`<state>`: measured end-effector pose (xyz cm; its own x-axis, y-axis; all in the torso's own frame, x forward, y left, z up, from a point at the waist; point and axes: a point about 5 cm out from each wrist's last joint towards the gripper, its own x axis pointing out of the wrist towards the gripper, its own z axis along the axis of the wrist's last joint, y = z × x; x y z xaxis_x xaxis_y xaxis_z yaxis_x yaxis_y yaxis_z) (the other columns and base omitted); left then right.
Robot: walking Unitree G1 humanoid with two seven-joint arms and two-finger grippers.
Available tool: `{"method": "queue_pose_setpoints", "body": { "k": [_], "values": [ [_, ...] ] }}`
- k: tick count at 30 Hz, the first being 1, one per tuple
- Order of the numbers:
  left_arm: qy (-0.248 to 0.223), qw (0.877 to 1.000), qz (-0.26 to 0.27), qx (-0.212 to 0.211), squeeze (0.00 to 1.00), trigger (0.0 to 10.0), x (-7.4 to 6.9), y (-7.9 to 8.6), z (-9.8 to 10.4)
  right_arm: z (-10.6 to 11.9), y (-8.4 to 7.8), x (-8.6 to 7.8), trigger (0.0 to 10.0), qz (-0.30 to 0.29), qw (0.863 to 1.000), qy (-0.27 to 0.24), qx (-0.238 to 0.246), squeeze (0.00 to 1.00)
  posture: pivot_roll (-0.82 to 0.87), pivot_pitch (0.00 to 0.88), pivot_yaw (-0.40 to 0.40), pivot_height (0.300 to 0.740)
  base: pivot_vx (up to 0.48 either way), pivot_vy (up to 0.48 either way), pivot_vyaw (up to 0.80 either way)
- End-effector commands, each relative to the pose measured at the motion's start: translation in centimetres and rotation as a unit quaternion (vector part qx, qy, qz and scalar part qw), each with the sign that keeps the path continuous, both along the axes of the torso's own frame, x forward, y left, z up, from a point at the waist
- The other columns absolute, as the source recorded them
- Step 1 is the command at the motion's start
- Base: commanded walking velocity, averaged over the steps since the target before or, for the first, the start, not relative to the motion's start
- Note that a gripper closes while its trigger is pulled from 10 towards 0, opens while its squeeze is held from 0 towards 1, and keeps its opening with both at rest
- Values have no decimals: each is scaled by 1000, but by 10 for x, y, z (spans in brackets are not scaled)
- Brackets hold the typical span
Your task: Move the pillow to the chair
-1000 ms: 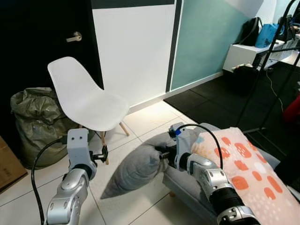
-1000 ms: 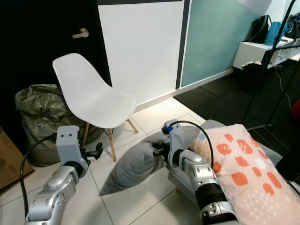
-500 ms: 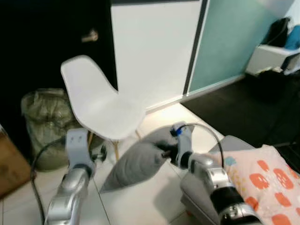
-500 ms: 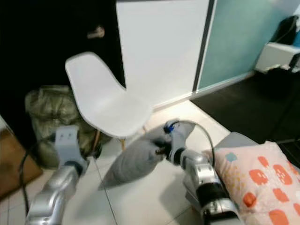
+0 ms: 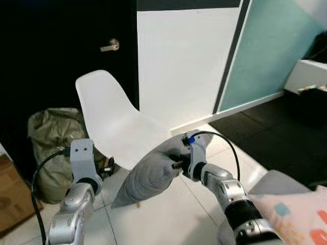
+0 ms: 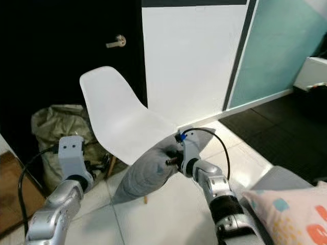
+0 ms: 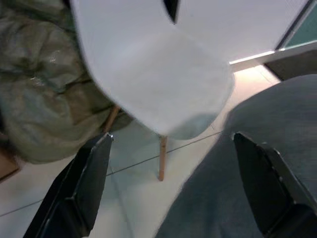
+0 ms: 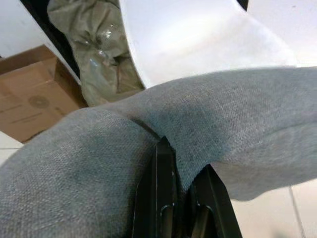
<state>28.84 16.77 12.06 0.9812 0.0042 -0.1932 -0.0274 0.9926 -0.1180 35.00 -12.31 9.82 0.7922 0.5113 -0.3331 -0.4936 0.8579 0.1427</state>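
Pinched between the closed fingers of the right end effector (image 5: 176, 164), the plain grey woven pillow (image 5: 148, 176) is held above the tiled floor (image 5: 173, 214), just before the white chair (image 5: 122, 130). The left end effector (image 7: 173, 188) is spread wide, empty. No writing is legible.

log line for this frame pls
phase: carry | right gripper: shut on pillow, held off the floor at chair seat edge | left gripper: open, idle | pillow not yet on seat
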Motion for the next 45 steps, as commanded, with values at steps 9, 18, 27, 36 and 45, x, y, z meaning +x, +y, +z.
{"method": "queue_pose_setpoints", "body": {
  "k": [9,18,27,36,45],
  "values": [
    [4,1000,-3,3,0,10000,-2,0,1,16,2,8,10000,-16,999,-39,20,0,-134,0,-27,740,480,0,0],
    [5,1000,2,1,0,10000,-1,0,0,17,3,9,10000,-14,999,-40,18,0,-148,7,-32,740,459,0,0],
    [1,1000,22,-10,0,10000,-2,1,2,14,1,6,10000,-12,999,-37,19,0,-148,9,-31,740,45,0,0],
    [-5,1000,26,-4,0,10000,-1,4,5,16,7,7,10000,-1,999,-38,26,0,-145,8,-34,740,31,0,0],
    [-4,1000,23,-3,0,10000,-1,4,4,15,10,5,10000,11,999,-33,25,0,-146,4,-39,740,419,0,0]
  ]
}}
